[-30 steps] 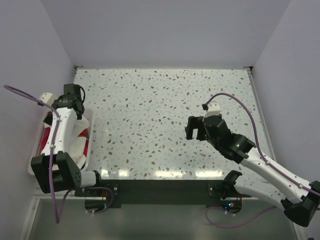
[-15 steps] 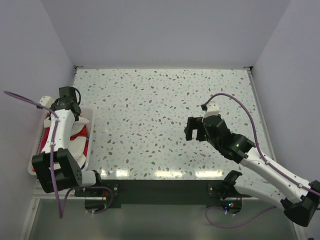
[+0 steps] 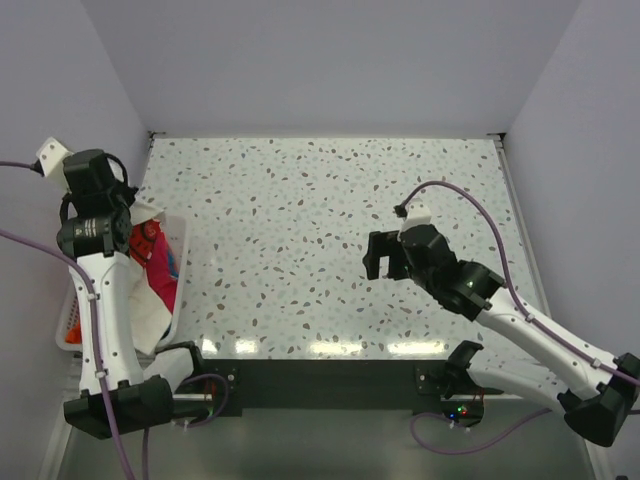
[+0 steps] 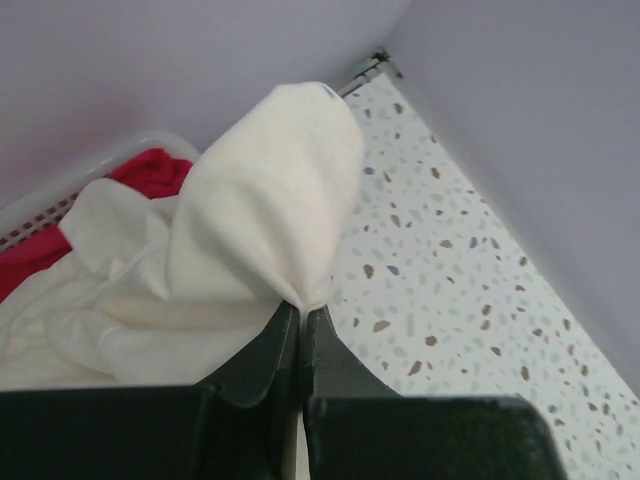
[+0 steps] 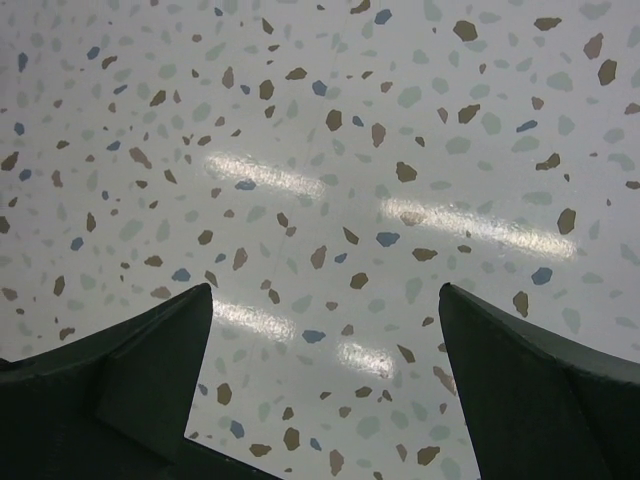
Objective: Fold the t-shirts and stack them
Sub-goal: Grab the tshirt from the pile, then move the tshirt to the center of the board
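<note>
Left gripper [image 4: 301, 312] is rising out of the basket [image 3: 181, 250] compared to a second ago, pinching a white shirt [image 4: 270, 200] that's bunching right at its tips. The rest is trailing over a red shirt [image 4: 150, 170] at the table's [image 3: 300, 200] 9 o'clock edge. Right gripper [image 5: 325, 290] is hovering spread wide around 4 o'clock, well apart.

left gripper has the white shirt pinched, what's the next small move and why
Probably lift the white shirt clear and over the table: the left gripper is shut on one fold, most of it lies in the basket, the right gripper is open.
</note>
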